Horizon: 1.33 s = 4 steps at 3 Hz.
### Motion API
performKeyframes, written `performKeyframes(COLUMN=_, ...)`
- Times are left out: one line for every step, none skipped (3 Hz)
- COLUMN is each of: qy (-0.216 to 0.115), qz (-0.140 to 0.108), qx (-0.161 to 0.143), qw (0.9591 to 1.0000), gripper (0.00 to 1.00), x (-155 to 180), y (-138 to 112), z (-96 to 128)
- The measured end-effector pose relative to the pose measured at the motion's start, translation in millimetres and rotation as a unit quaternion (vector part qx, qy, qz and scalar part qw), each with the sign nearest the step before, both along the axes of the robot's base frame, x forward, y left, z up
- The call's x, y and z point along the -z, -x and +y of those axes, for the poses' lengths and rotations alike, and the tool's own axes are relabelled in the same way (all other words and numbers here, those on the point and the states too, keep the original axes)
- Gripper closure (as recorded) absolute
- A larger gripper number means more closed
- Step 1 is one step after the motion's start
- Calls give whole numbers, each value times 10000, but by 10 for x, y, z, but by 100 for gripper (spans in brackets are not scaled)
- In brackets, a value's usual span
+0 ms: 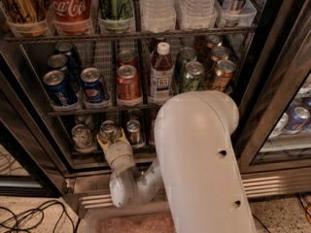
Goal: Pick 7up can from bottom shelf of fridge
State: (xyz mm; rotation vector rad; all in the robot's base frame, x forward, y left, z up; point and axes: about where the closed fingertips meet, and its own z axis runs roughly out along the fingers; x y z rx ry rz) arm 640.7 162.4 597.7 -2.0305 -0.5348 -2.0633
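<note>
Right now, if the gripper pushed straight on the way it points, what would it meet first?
The gripper, low by the bottom shelf, points into the fridge at the middle of three cans, apparently the 7up can. That comes first; depth is unclear, so it may already touch.

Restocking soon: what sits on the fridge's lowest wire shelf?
Small silver-topped cans, three in front and more behind; in front: left one, the pale 7up can with the robot's gripper at it, right one. The bulky white arm hides the right of the bottom shelf.
</note>
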Motion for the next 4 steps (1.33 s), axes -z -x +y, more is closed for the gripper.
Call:
performKeyframes(qy=67, qz=323, qx=27, qw=9995, gripper=100, x=-79, y=46, z=-23)
performKeyframes(qy=186, qz=702, qx=77, qw=9973, gripper=100, x=-169, y=76, z=-73)
performKeyframes(qy=275, qz=966, qx=56, qw=9949, gripper=100, x=-305, y=106, z=-85)
performKeyframes(qy=281, qz=1167, qx=-5, qw=9928, gripper=100, x=-440, y=143, z=-70)
